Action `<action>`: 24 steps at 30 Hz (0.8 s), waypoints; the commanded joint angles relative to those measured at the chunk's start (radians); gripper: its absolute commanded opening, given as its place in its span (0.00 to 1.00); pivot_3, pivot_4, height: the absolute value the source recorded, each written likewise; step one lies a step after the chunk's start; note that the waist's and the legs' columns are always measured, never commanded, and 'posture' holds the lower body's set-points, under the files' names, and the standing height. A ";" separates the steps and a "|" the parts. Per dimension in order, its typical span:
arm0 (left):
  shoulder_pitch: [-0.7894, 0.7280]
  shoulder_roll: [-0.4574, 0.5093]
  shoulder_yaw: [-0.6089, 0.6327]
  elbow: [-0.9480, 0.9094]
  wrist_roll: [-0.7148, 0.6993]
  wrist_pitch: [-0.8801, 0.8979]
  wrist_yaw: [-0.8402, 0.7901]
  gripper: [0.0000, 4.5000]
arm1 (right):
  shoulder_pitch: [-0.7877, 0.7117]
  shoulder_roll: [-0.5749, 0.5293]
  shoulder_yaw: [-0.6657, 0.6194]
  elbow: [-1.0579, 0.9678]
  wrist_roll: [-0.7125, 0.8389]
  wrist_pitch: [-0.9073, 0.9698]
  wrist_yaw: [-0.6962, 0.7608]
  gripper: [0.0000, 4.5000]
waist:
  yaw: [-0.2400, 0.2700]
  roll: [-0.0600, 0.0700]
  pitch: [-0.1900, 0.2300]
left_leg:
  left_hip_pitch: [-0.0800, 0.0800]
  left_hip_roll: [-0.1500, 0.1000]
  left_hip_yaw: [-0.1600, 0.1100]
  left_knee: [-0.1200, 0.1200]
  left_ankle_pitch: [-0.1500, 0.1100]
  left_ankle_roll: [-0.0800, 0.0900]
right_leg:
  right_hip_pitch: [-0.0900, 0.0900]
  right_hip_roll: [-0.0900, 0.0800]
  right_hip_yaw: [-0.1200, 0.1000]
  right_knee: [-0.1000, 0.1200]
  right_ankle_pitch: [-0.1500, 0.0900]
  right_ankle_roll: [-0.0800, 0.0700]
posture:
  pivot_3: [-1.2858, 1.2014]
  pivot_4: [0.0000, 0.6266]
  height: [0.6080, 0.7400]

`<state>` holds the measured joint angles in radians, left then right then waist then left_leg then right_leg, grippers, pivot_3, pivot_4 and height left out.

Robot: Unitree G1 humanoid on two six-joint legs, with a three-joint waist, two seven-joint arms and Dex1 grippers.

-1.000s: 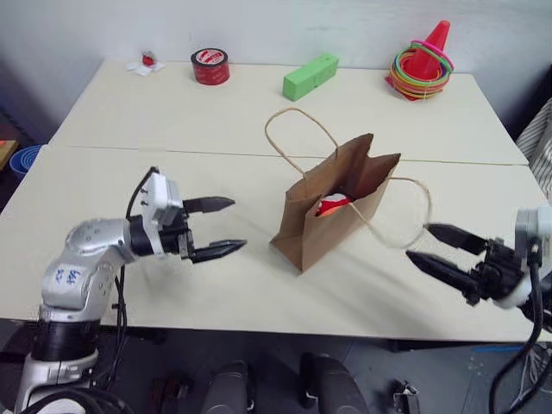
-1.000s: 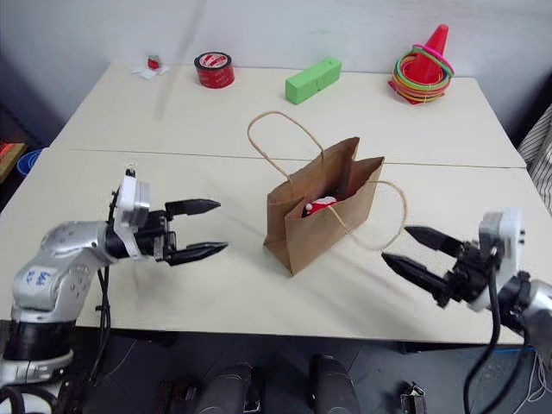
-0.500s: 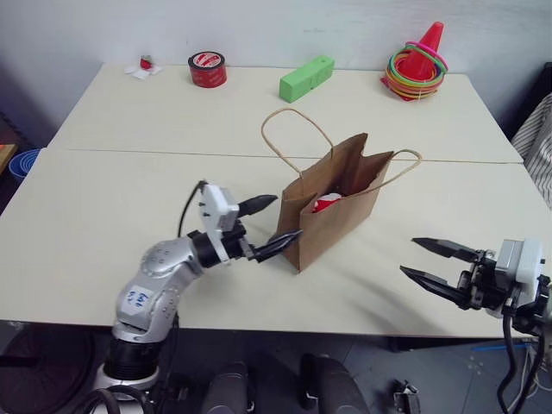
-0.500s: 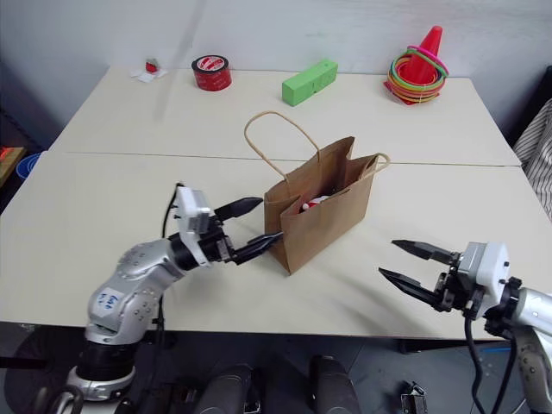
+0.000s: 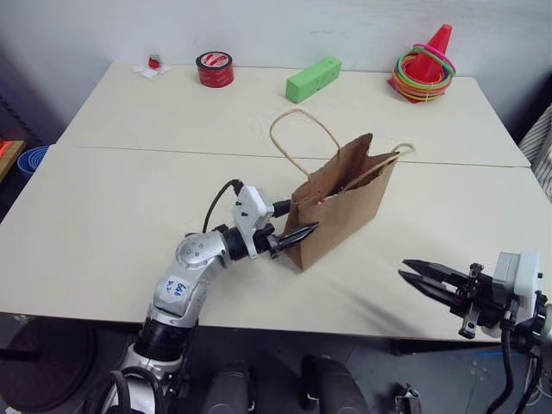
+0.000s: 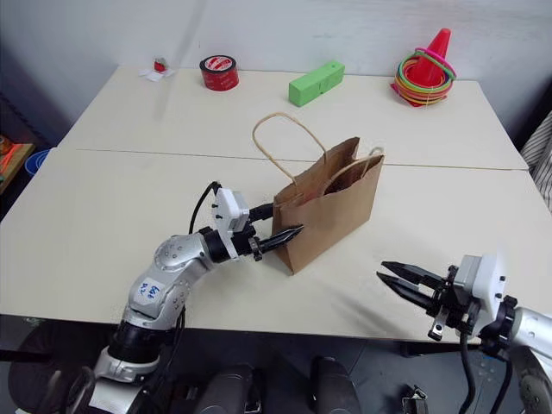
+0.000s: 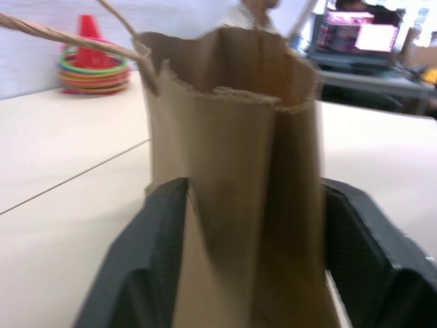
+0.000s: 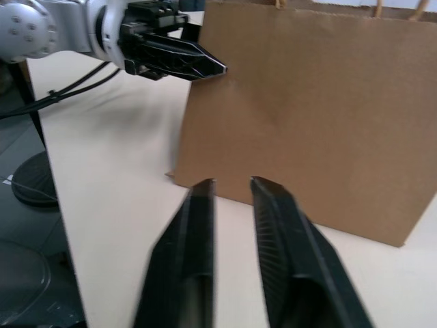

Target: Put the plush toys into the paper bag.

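The brown paper bag (image 5: pixel 343 202) with tan cord handles is stood upright in the middle of the pale surface (image 5: pixel 129 198). Its near narrow end is between the two black fingers of the left gripper (image 5: pixel 291 226). The bag could be tipped over or crumpled if it is squeezed or pulled too hard, because it is light. The left arm is stretched forward, low and almost level. The right gripper (image 5: pixel 423 278) is kept nearly closed, empty, well apart from the bag. A red and white plush toy is inside.
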<state>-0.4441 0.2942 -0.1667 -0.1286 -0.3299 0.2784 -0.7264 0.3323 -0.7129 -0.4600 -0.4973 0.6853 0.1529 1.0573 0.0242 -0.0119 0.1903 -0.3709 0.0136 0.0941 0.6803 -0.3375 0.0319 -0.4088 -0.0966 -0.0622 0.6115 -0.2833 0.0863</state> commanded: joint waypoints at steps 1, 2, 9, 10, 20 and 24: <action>-0.050 0.042 0.021 0.074 -0.039 -0.060 -0.146 0.38 | 0.019 0.001 -0.064 -0.039 -0.006 -0.037 -0.003 0.44 | -0.001 0.000 0.000 | 0.000 0.000 0.000 0.000 0.000 0.000 | 0.000 0.000 0.000 0.000 0.000 0.000 | 0.52 0.24 1.00; -0.091 0.073 0.036 0.130 -0.072 -0.081 -0.255 0.30 | 0.028 -0.002 -0.095 -0.030 -0.009 -0.049 0.003 0.51 | -0.001 0.000 0.000 | 0.000 0.000 0.001 0.000 0.000 0.000 | 0.000 0.000 0.000 0.000 0.000 0.000 | 0.52 0.24 1.00; -0.317 0.169 0.060 0.439 -0.110 -0.178 -0.633 0.00 | 0.065 -0.012 -0.222 -0.041 -0.015 -0.104 0.024 0.99 | 0.001 0.000 0.000 | -0.001 0.000 0.000 0.001 0.000 0.000 | 0.000 0.001 -0.002 0.000 0.000 -0.001 | 0.52 0.24 1.00; -0.339 0.167 0.062 0.473 -0.103 -0.196 -0.652 0.00 | 0.068 -0.013 -0.226 -0.042 -0.022 -0.104 0.022 0.99 | 0.001 0.000 0.000 | -0.001 -0.001 0.000 0.001 0.000 0.001 | 0.000 0.000 -0.002 0.000 0.000 0.000 | 0.52 0.24 1.00; -0.375 0.250 0.048 0.587 -0.149 -0.263 -0.888 0.00 | 0.111 -0.009 -0.253 -0.085 -0.021 -0.090 0.007 0.99 | -0.008 0.000 0.000 | -0.001 0.000 0.001 0.001 0.000 0.002 | 0.000 0.002 0.000 0.001 0.000 0.000 | 0.52 0.24 1.00; -0.386 0.238 0.062 0.654 -0.113 -0.326 -0.852 0.00 | 0.106 -0.011 -0.242 -0.084 -0.024 -0.091 0.004 0.99 | -0.002 0.000 0.000 | -0.001 -0.001 0.001 0.002 0.000 0.002 | 0.000 0.001 -0.001 0.001 0.000 0.000 | 0.52 0.24 1.00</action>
<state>-0.8098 0.5373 -0.1257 0.5154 -0.4514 -0.0126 -1.5022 0.4407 -0.7158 -0.6760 -0.5536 0.6500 0.0683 1.0677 0.0222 -0.0121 0.1904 -0.3714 0.0127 0.0952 0.6819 -0.3375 0.0341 -0.4089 -0.0962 -0.0628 0.6125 -0.2832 0.0867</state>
